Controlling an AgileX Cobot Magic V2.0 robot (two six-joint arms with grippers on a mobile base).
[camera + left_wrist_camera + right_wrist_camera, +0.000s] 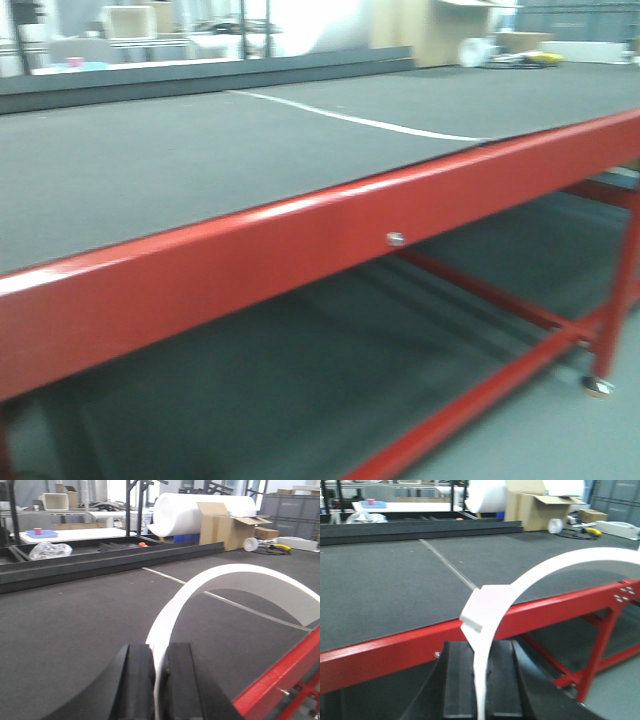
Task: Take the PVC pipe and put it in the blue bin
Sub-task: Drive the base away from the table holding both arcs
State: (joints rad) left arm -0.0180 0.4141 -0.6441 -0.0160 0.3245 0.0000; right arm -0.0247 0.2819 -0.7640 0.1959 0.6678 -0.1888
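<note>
The PVC pipe and the blue bin are out of view in all three views. In the left wrist view my left gripper is shut on a flat white strip, which arcs up and to the right over the dark table mat. My right gripper is shut on a similar white strip with a folded tab, and hangs in front of the table's red edge. The front view shows neither gripper.
A long table with a red steel frame and a dark mat crossed by a white line. A black rail bounds its far side. Beyond stand a foam roll, cardboard boxes and a crumpled plastic bag.
</note>
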